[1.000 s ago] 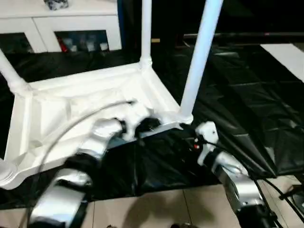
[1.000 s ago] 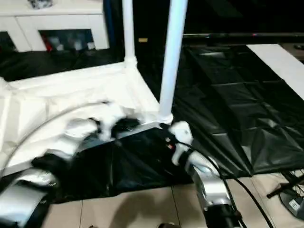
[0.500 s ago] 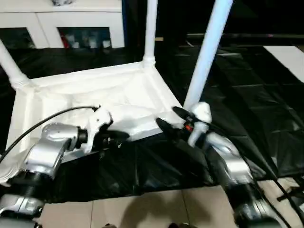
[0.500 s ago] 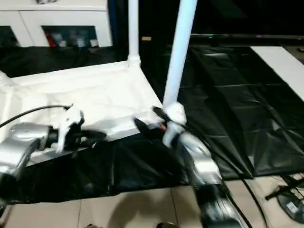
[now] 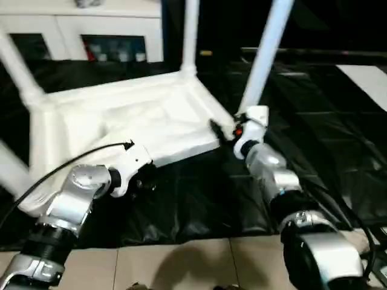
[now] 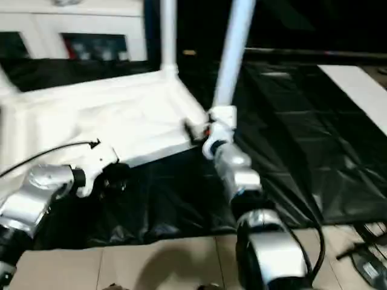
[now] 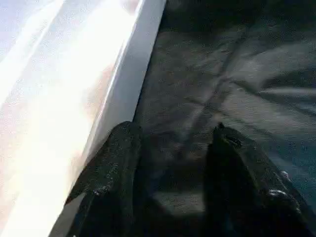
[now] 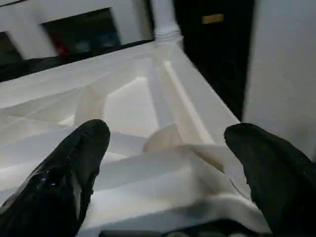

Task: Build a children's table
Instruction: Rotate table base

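The children's table (image 5: 121, 121) lies upside down on the black drape, a white ribbed top with its legs standing up. One leg (image 5: 266, 54) rises from the near right corner and another (image 5: 190, 36) from the far right corner. My left gripper (image 5: 144, 180) sits just off the top's front edge, open; the left wrist view shows only black cloth between its fingers (image 7: 118, 158), with the white edge beside one of them. My right gripper (image 8: 168, 131) is open wide at the near right corner (image 5: 225, 128), one finger on either side of it.
A white cabinet (image 5: 91, 24) with glass doors stands at the back left. The black drape (image 5: 314, 121) lies wrinkled to the right. A tiled floor (image 5: 181, 266) runs along the front, and a pale panel (image 5: 369, 78) lies at the far right.
My left gripper has opened and drawn back leftward from the table's front edge. My right gripper has risen and reached forward to the near right corner. The view has also shifted.
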`<state>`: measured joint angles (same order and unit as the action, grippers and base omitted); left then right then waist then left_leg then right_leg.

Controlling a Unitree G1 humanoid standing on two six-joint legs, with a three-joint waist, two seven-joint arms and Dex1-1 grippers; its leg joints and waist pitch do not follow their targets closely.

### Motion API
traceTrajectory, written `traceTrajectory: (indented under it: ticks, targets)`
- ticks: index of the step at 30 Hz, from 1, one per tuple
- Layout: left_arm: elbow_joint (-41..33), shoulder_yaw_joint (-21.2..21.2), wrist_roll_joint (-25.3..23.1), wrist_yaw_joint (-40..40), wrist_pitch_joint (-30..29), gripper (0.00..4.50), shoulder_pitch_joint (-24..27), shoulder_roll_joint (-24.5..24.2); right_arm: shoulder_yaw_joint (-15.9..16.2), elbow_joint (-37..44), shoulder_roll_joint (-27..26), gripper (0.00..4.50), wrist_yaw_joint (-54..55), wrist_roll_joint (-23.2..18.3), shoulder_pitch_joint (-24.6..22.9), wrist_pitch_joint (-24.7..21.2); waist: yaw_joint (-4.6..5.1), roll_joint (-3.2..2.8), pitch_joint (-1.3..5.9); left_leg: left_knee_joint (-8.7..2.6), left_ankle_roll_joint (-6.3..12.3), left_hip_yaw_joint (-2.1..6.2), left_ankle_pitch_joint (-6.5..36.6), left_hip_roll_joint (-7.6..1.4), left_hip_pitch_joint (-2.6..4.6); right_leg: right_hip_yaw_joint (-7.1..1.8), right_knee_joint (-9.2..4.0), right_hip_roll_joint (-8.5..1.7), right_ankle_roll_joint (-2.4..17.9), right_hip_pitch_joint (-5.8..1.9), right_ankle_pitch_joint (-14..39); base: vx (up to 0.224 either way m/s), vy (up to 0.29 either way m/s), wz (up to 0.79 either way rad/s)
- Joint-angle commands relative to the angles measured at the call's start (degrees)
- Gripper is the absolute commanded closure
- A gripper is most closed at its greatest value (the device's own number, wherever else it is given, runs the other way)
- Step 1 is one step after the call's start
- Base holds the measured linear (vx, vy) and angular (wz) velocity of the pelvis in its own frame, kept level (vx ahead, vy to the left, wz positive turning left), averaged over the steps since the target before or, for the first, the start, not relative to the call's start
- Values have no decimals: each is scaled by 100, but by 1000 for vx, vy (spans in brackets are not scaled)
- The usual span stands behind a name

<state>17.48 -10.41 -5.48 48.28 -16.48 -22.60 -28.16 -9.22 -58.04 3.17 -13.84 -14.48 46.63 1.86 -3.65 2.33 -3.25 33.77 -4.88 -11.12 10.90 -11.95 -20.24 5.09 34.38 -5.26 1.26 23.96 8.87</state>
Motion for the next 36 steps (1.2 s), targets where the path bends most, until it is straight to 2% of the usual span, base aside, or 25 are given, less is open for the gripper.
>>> traceTrajectory:
  ticks: [1, 2, 4, 5, 7, 8, 9, 11, 12, 14, 15, 18, 19, 20, 21, 22, 23, 24, 27, 28, 29, 32, 33, 34, 36]
  targets:
    - [56, 116, -141, -362, 139, 149, -40, -21, -310, -196, 298, 0, 257, -42, 40, 198, 46, -123, 416, -417, -86, 36, 1132, -121, 58, -301, -276, -250, 1185, -298, 901, 0, 0, 0]
    - [48, 137, -160, -458, 175, 145, -20, -22, -345, -222, 321, 0, 257, -49, 52, 227, 43, -140, 421, -412, -83, 37, 1100, -117, 54, -301, -264, -248, 1191, -304, 836, 0, 0, 0]
    - [58, 194, -206, -683, 258, 130, 29, -42, -376, -284, 368, 0, 283, -51, 67, 254, 64, -121, 434, -391, -6, 32, 1000, -98, 22, -298, -244, -247, 1221, -335, 681, 0, 0, 0]
    - [62, 220, -215, -758, 275, 117, 49, -49, -366, -301, 385, 0, 295, -32, 63, 278, 70, -113, 430, -393, 15, 29, 1021, -98, 23, -294, -259, -248, 1222, -333, 730, 0, 0, 0]
    - [87, 337, -245, -1014, 371, 109, 151, -75, -368, -355, 435, 0, 325, -12, 33, 356, 116, -134, 421, -386, 37, 36, 1149, -92, 1, -286, -298, -255, 1199, -339, 985, 0, 0, 0]
    - [84, 404, -246, -1108, 416, 107, 210, -84, -373, -369, 450, 0, 328, -16, 17, 381, 134, -121, 419, -386, 41, 40, 1185, -89, -3, -284, -304, -254, 1195, -342, 1056, 0, 0, 0]
    - [53, 468, -223, -1157, 499, 95, 272, -85, -370, -392, 460, 0, 318, -3, 9, 421, 155, -162, 417, -385, 43, 54, 1232, -88, -11, -280, -308, -261, 1188, -346, 1170, 0, 0, 0]
    - [-240, 817, 37, -1243, 718, 72, 555, -9, -322, -364, 469, 0, 224, 49, -61, 484, 200, -155, 421, -378, 52, 63, 1277, -103, -31, -275, -313, -268, 1210, -355, 1217, 0, 0, 0]
    - [-359, 939, 149, -1249, 728, 66, 641, 31, -304, -336, 465, 0, 181, 60, -88, 485, 193, -164, 416, -368, 86, 42, 1313, -102, 15, -276, -335, -246, 1234, -305, 1260, 0, 0, 0]
    - [-925, 1496, 709, -1273, 722, 57, 1027, 212, -170, -117, 445, 0, -113, 164, -279, 529, 190, -153, 407, -367, 105, 34, 1349, -122, 3, -283, -322, -253, 1325, -309, 1177, 0, 0, 0]
    - [-1116, 1640, 868, -1268, 730, 45, 1166, 246, -124, -11, 436, 0, -231, 182, -362, 510, 183, -136, 400, -378, 134, 33, 1392, -127, 13, -273, -339, -233, 1320, -292, 1228, 0, 0, 0]
    - [-1620, 1991, 1307, -1239, 734, 21, 1538, 357, 45, 277, 419, 0, -464, 262, -593, 452, 174, -139, 381, -393, 186, 39, 1450, -140, 2, -274, -337, -232, 1302, -297, 1282, 0, 0, 0]
    - [-1719, 2094, 1406, -1260, 789, 13, 1652, 403, 126, 395, 414, 0, -577, 282, -683, 427, 166, -146, 379, -393, 185, 34, 1515, -135, 30, -272, -350, -214, 1267, -269, 1375, 0, 0, 0]
    - [-1851, 2316, 1581, -1383, 1026, 13, 1877, 512, 299, 641, 401, 0, -823, 322, -870, 411, 162, -171, 368, -398, 173, 38, 1632, -134, 35, -269, -365, -212, 1232, -266, 1471, 0, 0, 0]
    - [-1884, 2503, 1687, -1539, 1251, 6, 2026, 617, 415, 818, 386, 0, -1013, 330, -1001, 388, 162, -183, 356, -405, 181, 47, 1659, -131, 9, -268, -377, -212, 1192, -279, 1507, 0, 0, 0]
    - [-1884, 2783, 1828, -1743, 1726, 6, 2329, 780, 621, 1121, 358, 0, -1343, 338, -1223, 338, 167, -191, 347, -414, 178, 50, 1775, -139, 3, -266, -412, -211, 1111, -278, 1598, 0, 0, 0]
    - [-1858, 2851, 1856, -1783, 1928, 6, 2447, 820, 690, 1217, 349, 0, -1446, 341, -1292, 327, 177, -218, 346, -427, 178, 66, 1853, -135, -12, -259, -426, -211, 1025, -296, 1663, 0, 0, 0]
    - [-1875, 2891, 1771, -1862, 2167, 6, 2603, 860, 746, 1301, 341, 0, -1537, 357, -1354, 331, 172, -250, 364, -427, 179, 74, 1897, -134, 18, -259, -433, -208, 985, -276, 1718, 0, 0, 0]
    - [-1914, 2970, 1783, -1909, 2330, 6, 2757, 961, 775, 1384, 333, 0, -1631, 335, -1407, 277, 186, -225, 335, -443, 178, 75, 2049, -143, 20, -257, -455, -189, 995, -262, 1810, 0, 0, 0]
    - [-1972, 3138, 1845, -2010, 2607, 6, 3073, 1215, 823, 1531, 334, 0, -1739, 343, -1503, 215, 164, -275, 336, -436, 141, 75, 2136, -150, 62, -262, -474, -194, 1001, -236, 1868, 0, 0, 0]
    - [-1963, 3239, 1857, -2109, 2805, 6, 3244, 1391, 828, 1579, 346, 0, -1745, 350, -1541, 201, 169, -294, 315, -447, 129, 93, 2167, -146, 17, -261, -467, -212, 990, -266, 1910, 0, 0, 0]
    - [-1926, 3425, 1842, -2381, 3166, 6, 3449, 1687, 844, 1708, 368, 0, -1739, 348, -1619, 160, 175, -276, 330, -440, 161, 82, 2139, -144, 18, -267, -497, -208, 899, -263, 2013, 0, 0, 0]
    - [-1924, 3436, 1839, -2403, 3193, 6, 3458, 1704, 847, 1729, 370, 0, -1740, 346, -1629, 148, 157, -304, 327, -435, 172, 78, 2157, -145, 42, -269, -515, -202, 898, -240, 2039, 0, 0, 0]
    - [-1913, 3478, 1758, -2701, 3479, 6, 3561, 1896, 921, 1953, 388, 0, -1834, 327, -1735, 32, 159, -315, 314, -443, 171, 86, 2197, -146, 35, -263, -518, -195, 884, -242, 2055, 0, 0, 0]
    - [-1903, 3475, 1698, -2848, 3611, 6, 3598, 1957, 953, 2029, 392, 0, -1873, 325, -1774, -8, 156, -286, 316, -449, 166, 100, 2233, -145, 22, -254, -527, -197, 788, -262, 2110, 0, 0, 0]
